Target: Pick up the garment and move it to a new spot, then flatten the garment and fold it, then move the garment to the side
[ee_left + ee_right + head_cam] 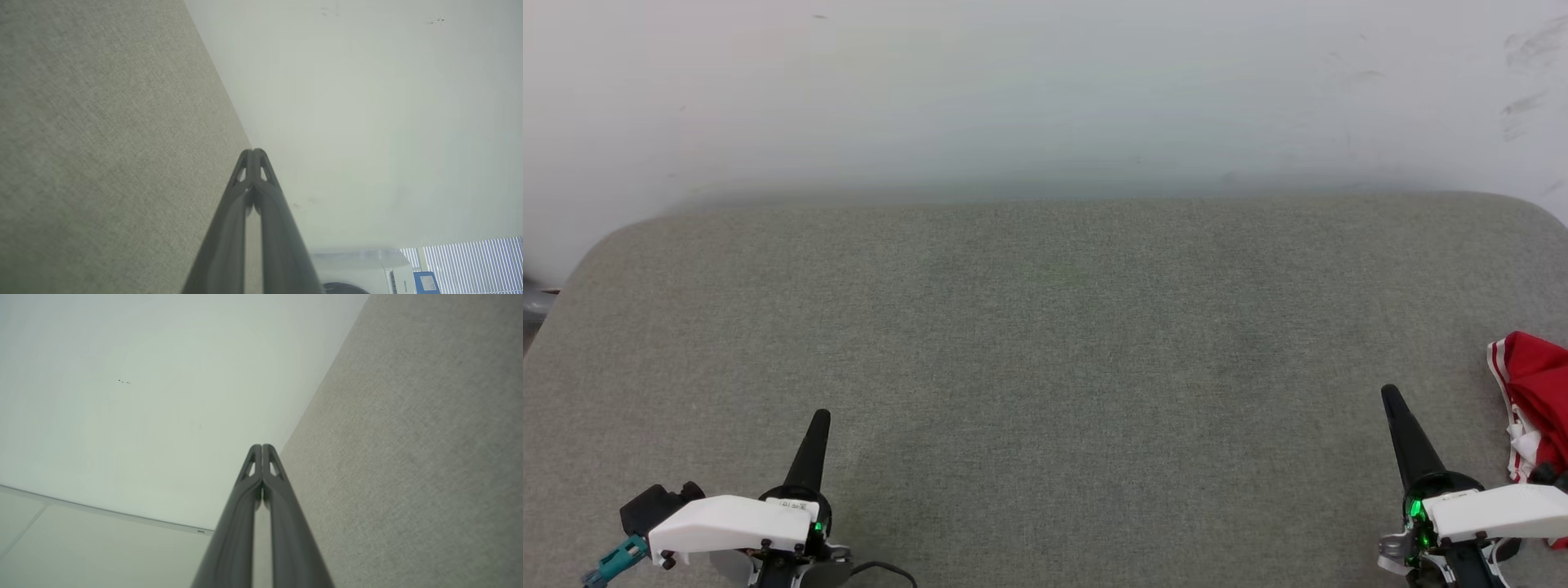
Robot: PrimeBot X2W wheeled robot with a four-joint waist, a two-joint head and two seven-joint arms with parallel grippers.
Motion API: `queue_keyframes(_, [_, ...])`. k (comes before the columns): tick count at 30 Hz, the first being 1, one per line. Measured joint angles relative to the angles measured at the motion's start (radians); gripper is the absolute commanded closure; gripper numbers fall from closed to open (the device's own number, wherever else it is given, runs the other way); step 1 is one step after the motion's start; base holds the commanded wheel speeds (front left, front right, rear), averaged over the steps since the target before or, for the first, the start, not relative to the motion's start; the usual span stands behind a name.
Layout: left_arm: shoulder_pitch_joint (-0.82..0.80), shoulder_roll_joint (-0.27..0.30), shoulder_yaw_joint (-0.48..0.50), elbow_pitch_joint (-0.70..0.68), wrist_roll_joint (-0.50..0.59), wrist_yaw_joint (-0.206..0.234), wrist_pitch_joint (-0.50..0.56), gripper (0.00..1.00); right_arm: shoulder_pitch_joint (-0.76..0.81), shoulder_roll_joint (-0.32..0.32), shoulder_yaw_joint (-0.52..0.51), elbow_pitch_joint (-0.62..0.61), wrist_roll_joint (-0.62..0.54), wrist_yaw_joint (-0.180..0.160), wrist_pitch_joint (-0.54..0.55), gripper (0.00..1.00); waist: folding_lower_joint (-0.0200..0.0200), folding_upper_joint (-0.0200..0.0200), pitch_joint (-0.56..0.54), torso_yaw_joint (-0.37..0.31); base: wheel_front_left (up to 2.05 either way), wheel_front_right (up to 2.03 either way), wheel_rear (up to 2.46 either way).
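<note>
Head view gives you a grey woven tabletop (1045, 367) with rounded far corners, set against a pale, scuffed wall (1045, 82). Your garment (1539, 371) lies bunched, red with striped trim, at the tabletop's right edge, near the right gripper (1388, 394). That one and the left gripper (822, 416) are both closed on nothing. Left wrist view catches a white appliance (359, 267) and blinds (470, 257).

One red garment (1539, 384) with striped trim. One left gripper (821, 418) and one right gripper (1388, 394) — two in all, two dark fingers (286, 539) apiece. One grey fabric surface (1045, 343), one pale wall (1045, 98), one white appliance (359, 267) — and one slatted blind (470, 259)
</note>
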Motion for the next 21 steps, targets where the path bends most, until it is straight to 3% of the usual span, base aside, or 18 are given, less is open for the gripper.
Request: queue_keyframes(21, [-0.018,-0.016,0.034,0.0,-0.156,-0.017,0.043,1.0,-0.031,0.001,-0.004,0.032,0.174,0.0,0.016,1.0,0.0,0.0,0.001,0.002,0.0,0.0,0.0])
